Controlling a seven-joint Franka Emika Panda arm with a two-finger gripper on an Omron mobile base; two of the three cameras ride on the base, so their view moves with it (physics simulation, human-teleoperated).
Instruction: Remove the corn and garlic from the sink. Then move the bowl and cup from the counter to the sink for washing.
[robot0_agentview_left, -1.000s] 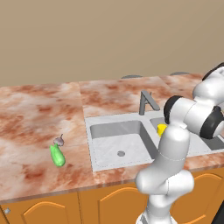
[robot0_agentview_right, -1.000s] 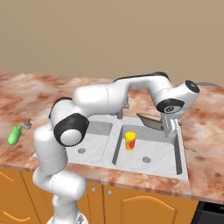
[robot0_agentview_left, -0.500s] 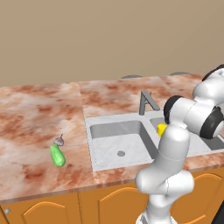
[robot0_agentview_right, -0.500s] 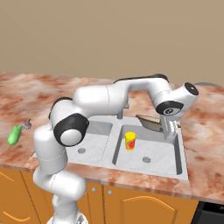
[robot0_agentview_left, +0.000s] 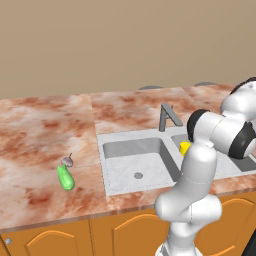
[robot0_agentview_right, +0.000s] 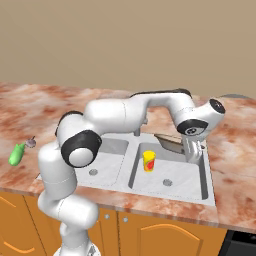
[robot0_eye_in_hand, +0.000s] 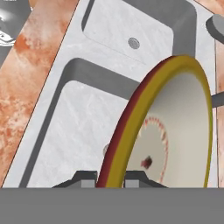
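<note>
The worktop (robot0_agentview_left: 45, 130) holds the sink (robot0_agentview_right: 172, 187). The bowl (robot0_eye_in_hand: 175, 127) hangs tilted over the right basin, its rim pinched in the narrow jaws. The cup (robot0_agentview_right: 148, 161) stands in that basin. The corn (robot0_agentview_left: 65, 178) and garlic (robot0_agentview_left: 67, 161) lie left of the sink.

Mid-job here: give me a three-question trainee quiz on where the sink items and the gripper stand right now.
1. True or false: the corn lies on the counter beside the garlic.
2. Which basin of the sink holds the cup: A, the one under the gripper; B, the other?
3. What does the gripper clamp?

Key: 1 true. 2 A. 3 The rim of the bowl, tilted on edge above the basin.
</note>
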